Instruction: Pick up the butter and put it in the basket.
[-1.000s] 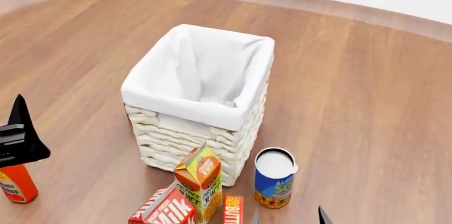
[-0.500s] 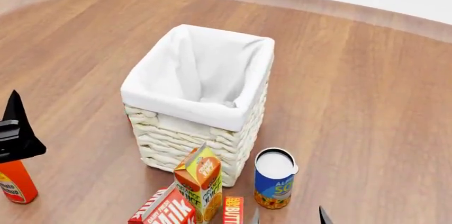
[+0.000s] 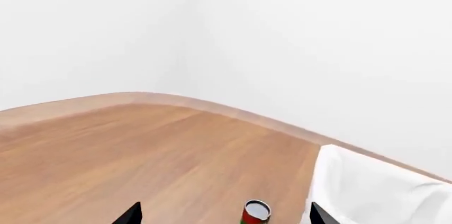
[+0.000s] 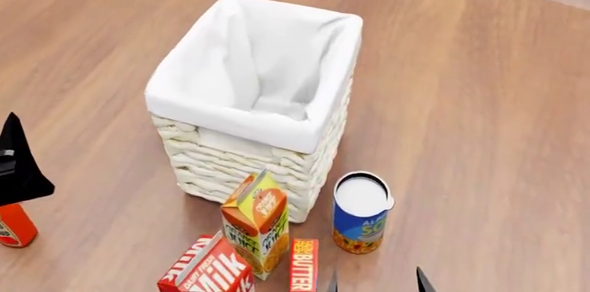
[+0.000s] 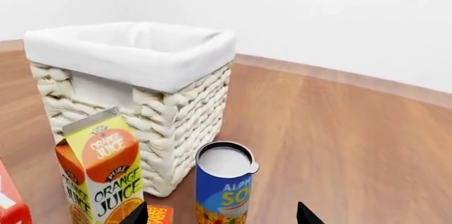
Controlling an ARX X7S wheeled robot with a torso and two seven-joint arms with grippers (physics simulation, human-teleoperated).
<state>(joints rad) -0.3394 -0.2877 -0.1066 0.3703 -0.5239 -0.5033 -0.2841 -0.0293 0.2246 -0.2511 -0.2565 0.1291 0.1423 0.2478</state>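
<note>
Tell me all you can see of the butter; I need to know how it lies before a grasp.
The butter is a small flat red-orange box with white BUTTER lettering running along its top, cardboard by its look. It lies flat on the wooden table, right beside the orange juice carton, whether touching I cannot tell. The soup can stands apart on its other side. Its near end is cut off by the head view's edge. In the right wrist view only a corner shows. Neither gripper touches it.
</note>
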